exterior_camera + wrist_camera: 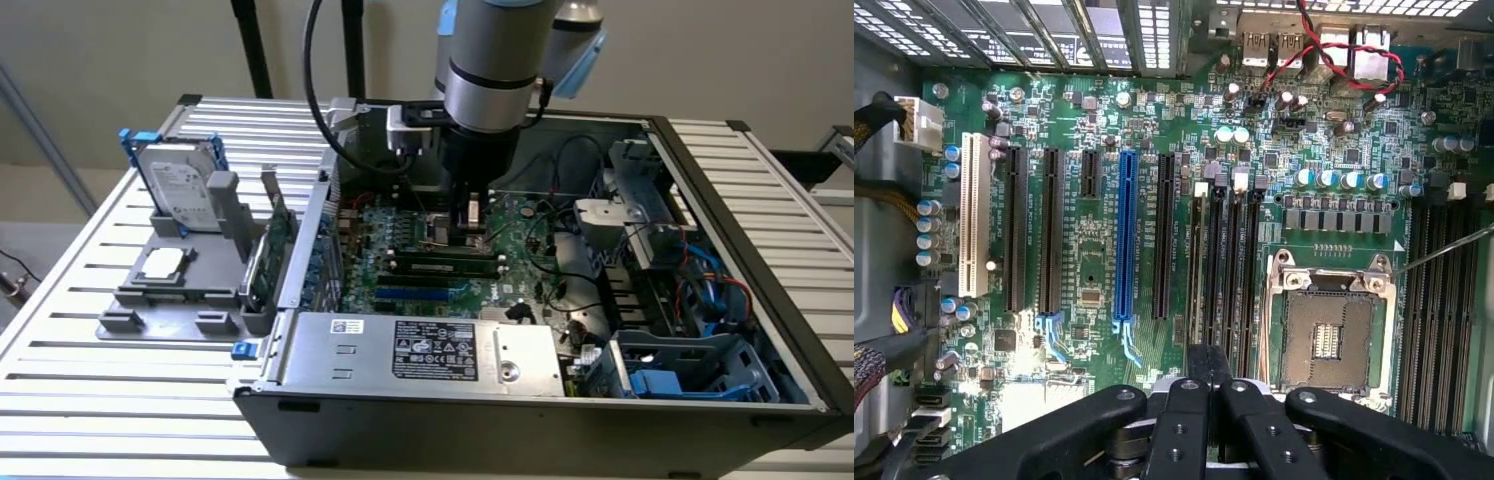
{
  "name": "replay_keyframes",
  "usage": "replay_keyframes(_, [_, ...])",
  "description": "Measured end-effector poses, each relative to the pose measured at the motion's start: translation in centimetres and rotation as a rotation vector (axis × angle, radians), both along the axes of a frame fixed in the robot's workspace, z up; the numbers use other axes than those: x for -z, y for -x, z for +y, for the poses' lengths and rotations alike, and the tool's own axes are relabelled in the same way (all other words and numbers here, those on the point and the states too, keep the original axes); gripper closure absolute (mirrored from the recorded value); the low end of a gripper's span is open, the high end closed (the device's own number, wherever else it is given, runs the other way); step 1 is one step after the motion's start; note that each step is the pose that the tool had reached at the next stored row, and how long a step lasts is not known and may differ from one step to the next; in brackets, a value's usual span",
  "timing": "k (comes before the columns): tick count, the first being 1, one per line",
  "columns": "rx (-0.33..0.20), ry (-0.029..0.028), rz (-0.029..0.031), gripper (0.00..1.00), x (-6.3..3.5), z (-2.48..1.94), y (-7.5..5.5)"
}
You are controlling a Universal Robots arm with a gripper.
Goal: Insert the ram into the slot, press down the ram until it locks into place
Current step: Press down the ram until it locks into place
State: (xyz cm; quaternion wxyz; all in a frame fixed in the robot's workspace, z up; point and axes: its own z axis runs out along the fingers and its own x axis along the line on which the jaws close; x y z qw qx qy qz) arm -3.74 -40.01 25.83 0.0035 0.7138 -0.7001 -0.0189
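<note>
**Hovering over the memory sockets inside the open case**

Reaching down into the open computer case (747,300) on the slatted table (80,330), the gripper (470,222) sits low over the motherboard (1104,120), close beside the bare processor socket (1329,335); in the wrist view its black fingers (1189,420) are drawn close together at their tips, right above the group of parallel black sockets; whether they pinch anything between them I cannot tell, since no green edge shows there.

In the exterior view a ram (447,266) lies seated lengthwise in a socket just in front of the gripper, toward the power supply (414,350); if that is the task's stick, insertion looks done and only the pressing home remains, but the end clips are too small to judge as latched.

The slot (1216,270) directly ahead of the fingers holds a ram, seen edge-on in the wrist view; the blue socket (1124,240) stands farther off to one side.
</note>
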Motion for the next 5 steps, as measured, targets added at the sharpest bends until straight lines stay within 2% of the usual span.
replay_keyframes(5, [0.0, 0.0, 0.0, 0.89, 0.0, 0.0, 0.0])
